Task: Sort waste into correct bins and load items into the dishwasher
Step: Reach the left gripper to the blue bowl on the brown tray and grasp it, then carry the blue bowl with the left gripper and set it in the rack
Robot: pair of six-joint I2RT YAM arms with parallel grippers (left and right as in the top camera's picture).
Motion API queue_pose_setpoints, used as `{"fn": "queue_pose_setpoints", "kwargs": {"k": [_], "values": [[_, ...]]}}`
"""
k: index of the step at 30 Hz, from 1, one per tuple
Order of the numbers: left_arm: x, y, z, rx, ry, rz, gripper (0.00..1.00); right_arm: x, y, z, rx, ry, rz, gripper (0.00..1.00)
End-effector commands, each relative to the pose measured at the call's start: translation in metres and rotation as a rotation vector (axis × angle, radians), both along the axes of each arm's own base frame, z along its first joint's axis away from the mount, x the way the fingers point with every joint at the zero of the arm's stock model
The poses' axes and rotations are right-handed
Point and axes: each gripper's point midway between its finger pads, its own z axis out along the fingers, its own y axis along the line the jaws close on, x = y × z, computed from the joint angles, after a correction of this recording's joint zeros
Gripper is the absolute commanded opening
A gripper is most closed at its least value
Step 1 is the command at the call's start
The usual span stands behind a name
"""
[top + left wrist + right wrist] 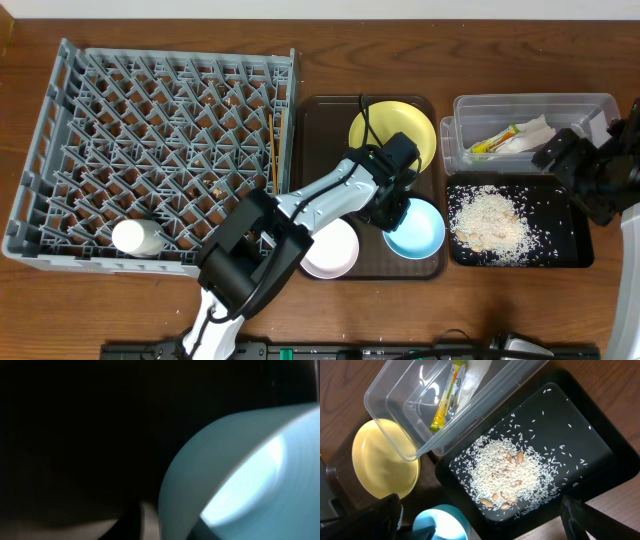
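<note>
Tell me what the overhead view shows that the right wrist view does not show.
Only overhead: the grey dish rack with the white cup in it, and the pink-white bowl. Clearer in right wrist: brown nut-like pieces among the rice. Both: the yellow plate, light blue bowl, clear tub holding the wrapper, and black tray of rice.

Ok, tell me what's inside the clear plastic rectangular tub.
A green-and-yellow snack wrapper and a crumpled white paper napkin lie inside the clear plastic rectangular tub. Anything beneath the napkin is covered and cannot be seen.
</note>
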Motion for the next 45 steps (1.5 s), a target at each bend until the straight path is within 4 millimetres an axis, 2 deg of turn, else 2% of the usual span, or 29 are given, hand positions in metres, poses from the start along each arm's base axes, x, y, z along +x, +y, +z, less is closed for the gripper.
{"fn": "queue_pose_setpoints", "kwargs": {"k": [1,4,6,9,12,17,20,23,29,32,34,38,45], "values": [[-0.002,-0.001,-0.001,-0.007,0.008,-0.014,0.08,-0.001,-0.001,0.000,0.007,0.000,-0.010,0.99],[-0.001,-0.001,0.008,-0.016,-0.001,-0.012,0.08,-0.001,-0.001,0.000,0.007,0.001,-0.010,0.99],[0.001,0.000,0.022,-0.028,-0.014,-0.007,0.07,-0.001,-0.001,0.000,0.007,0.000,-0.010,0.99],[0.016,0.007,0.055,-0.040,-0.087,0.021,0.07,-0.001,-0.001,0.000,0.007,0.000,-0.010,0.99],[0.039,0.030,0.095,-0.011,-0.233,0.083,0.08,-0.001,-0.001,0.000,0.007,0.001,-0.010,0.99],[0.094,0.114,0.173,0.186,-0.616,0.266,0.07,-0.001,-0.001,0.000,0.007,0.000,-0.010,0.99],[0.126,0.182,0.223,0.408,-0.874,0.416,0.07,-0.001,-0.001,0.000,0.007,0.000,-0.010,0.99],[0.148,0.235,0.249,0.611,-1.007,0.507,0.07,-0.001,-0.001,0.000,0.007,0.000,-0.010,0.99],[0.181,0.304,0.250,0.900,-1.048,0.574,0.08,-0.001,-0.001,0.000,0.007,0.001,-0.010,0.99],[0.192,0.328,0.243,1.031,-1.048,0.609,0.08,-0.001,-0.001,0.000,0.007,0.001,-0.010,0.99],[0.199,0.334,0.233,1.077,-1.042,0.617,0.08,-0.001,-0.001,0.000,0.007,0.000,-0.010,0.99],[0.211,0.335,0.210,1.144,-1.033,0.608,0.08,-0.001,-0.001,0.000,0.007,0.000,-0.010,0.99],[0.218,0.337,0.175,1.269,-1.004,0.581,0.07,-0.001,-0.001,0.000,0.007,0.001,-0.010,0.99]]}}
